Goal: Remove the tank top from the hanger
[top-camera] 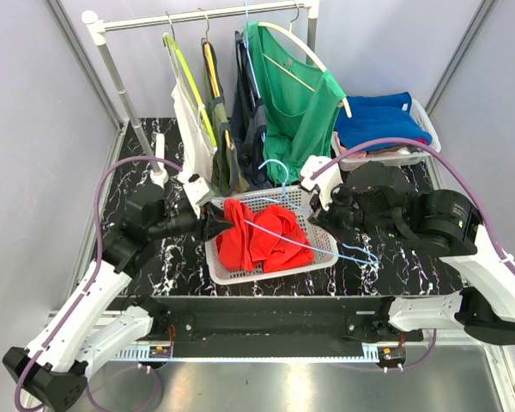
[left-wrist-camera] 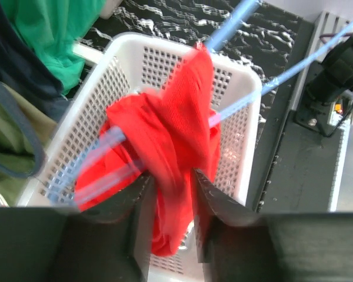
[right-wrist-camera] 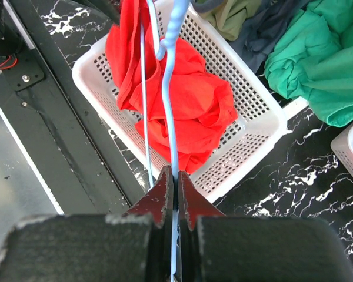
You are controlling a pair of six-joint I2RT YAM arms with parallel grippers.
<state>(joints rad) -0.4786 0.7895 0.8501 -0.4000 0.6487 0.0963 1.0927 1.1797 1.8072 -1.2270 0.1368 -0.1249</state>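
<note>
Fabric fills the gap of my left end effector (left-wrist-camera: 172,176): its two fingers (left-wrist-camera: 142,217) press in on a bunched fold of the red tank top (left-wrist-camera: 170,129), so I read it as clamped on the cloth. The tank top lies crumpled in the white perforated basket (top-camera: 275,273) at the middle of the desk (top-camera: 154,257), between the two arms, with one part drawn up toward the left end effector. The light blue hanger (right-wrist-camera: 167,100) runs through the red cloth and out over the basket's near right rim. My right end effector (right-wrist-camera: 175,176) is closed tight on the hanger's wire, jaws together with only the thin wire between them, just right of the basket. On the far side of the desk a clothes rail (top-camera: 197,17) carries several hung garments, the green top (top-camera: 296,103) being the rightmost. Farther right, a second basket (top-camera: 386,159) holds folded blue cloth (top-camera: 378,120).
</note>
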